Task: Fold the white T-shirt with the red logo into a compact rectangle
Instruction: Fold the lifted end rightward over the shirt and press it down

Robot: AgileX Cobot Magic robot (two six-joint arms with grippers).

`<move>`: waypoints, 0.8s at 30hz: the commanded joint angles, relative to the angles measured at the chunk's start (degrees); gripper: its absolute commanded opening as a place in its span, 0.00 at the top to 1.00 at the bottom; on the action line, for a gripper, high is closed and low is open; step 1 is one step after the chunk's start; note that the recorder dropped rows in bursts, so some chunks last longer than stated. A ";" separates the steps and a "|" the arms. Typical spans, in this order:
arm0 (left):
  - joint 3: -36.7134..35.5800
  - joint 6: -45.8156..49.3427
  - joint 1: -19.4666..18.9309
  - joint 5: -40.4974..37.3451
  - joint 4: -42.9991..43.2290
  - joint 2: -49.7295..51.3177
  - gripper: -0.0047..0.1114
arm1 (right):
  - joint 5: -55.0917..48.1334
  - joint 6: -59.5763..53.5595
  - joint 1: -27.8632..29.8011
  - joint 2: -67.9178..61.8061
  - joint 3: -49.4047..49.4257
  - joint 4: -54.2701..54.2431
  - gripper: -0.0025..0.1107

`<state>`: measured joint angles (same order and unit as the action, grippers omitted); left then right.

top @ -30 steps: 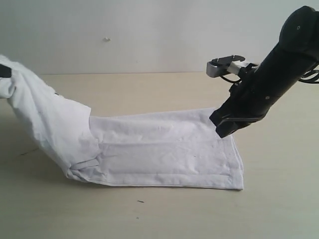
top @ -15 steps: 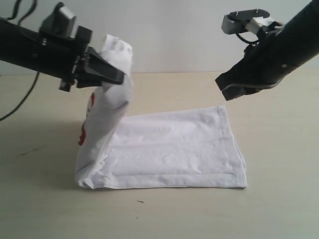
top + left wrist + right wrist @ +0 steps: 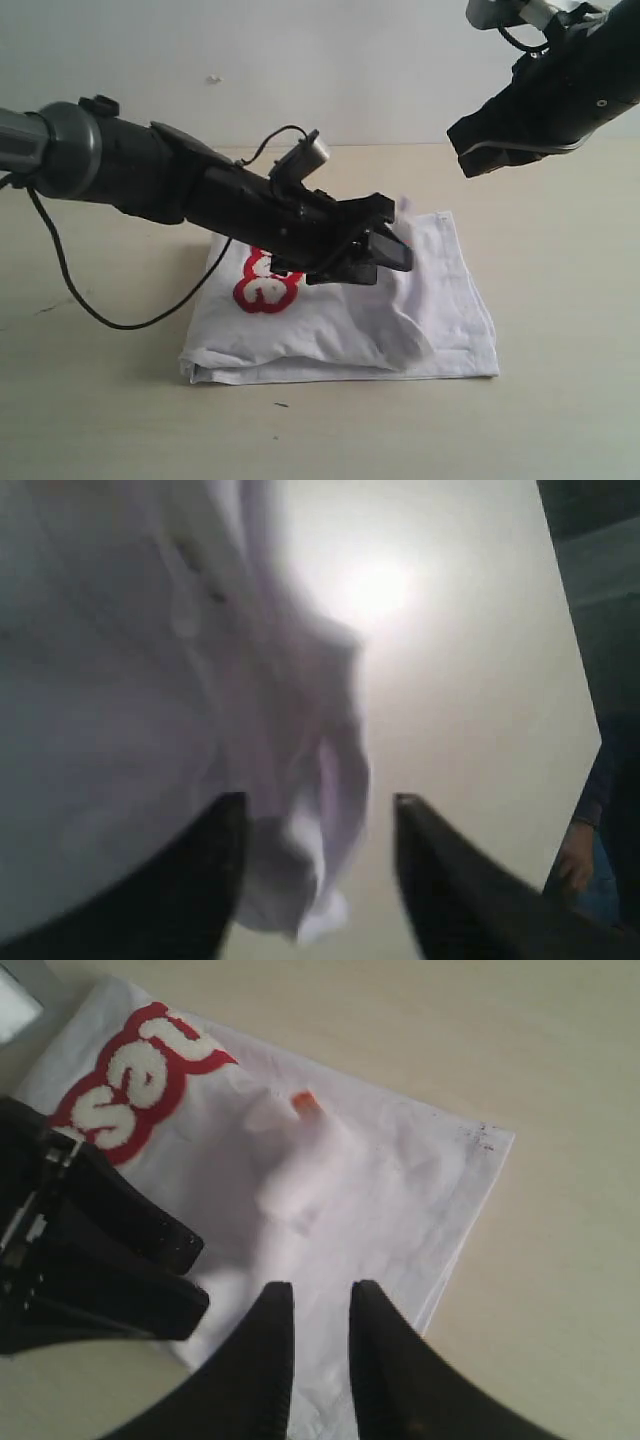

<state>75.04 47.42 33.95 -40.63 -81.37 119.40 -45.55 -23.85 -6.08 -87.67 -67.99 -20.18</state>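
Observation:
The white T-shirt (image 3: 445, 305) lies on the table as a doubled rectangle, with the red logo (image 3: 264, 286) facing up near its left end. My left gripper (image 3: 388, 246) reaches across it from the left, just above its right half. In the left wrist view the left gripper (image 3: 312, 815) is open, and a loose bunch of white cloth (image 3: 300, 830) hangs beside one finger. My right gripper (image 3: 468, 158) hovers well above the shirt's far right corner. Its fingers (image 3: 365, 1305) stand a narrow gap apart, holding nothing. The orange neck tag (image 3: 305, 1102) shows beside the logo (image 3: 135, 1075).
The beige table (image 3: 560, 400) stretches in front and to the right of the shirt. A black cable (image 3: 100, 315) loops down from the left arm onto the table at the left. A pale wall stands behind.
My left arm swept to the right, carrying the raised shirt half over and laying it on the lower half, logo up. Its jaws have opened. The right gripper rose well above the shirt.

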 commanded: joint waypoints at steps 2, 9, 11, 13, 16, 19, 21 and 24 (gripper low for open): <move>0.49 5.22 -0.45 2.05 -4.70 0.19 0.29 | -0.45 0.10 0.08 0.47 -0.39 0.06 0.79; 1.37 4.83 -5.67 -6.02 1.41 0.19 0.65 | -2.17 0.10 0.08 0.04 -0.39 1.36 0.79; 1.37 4.48 -7.15 -8.90 7.32 0.19 0.70 | -2.82 0.10 0.08 -0.90 -0.39 1.24 0.79; 1.37 2.29 -7.86 -10.07 12.91 0.19 0.72 | -3.41 -0.30 0.08 -2.36 -0.39 -0.26 0.79; 1.37 -1.51 -7.84 -9.25 22.42 0.68 0.72 | -4.78 -5.25 0.08 -6.06 -0.39 -6.14 0.79; 1.37 -1.64 -7.73 -8.76 21.80 3.38 0.68 | -5.62 -7.96 0.08 -12.29 -0.39 -9.03 0.79; 1.37 -2.47 -7.73 -8.76 21.80 4.89 0.66 | -5.35 -7.96 0.08 -15.13 -0.39 -9.08 0.79; 1.37 -2.75 -7.73 -8.50 20.72 6.76 0.65 | -4.04 -8.07 0.08 -18.77 -0.39 -9.08 0.79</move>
<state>76.16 45.36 26.20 -49.28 -59.96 124.66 -51.02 -31.12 -6.08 -103.64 -67.99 -28.73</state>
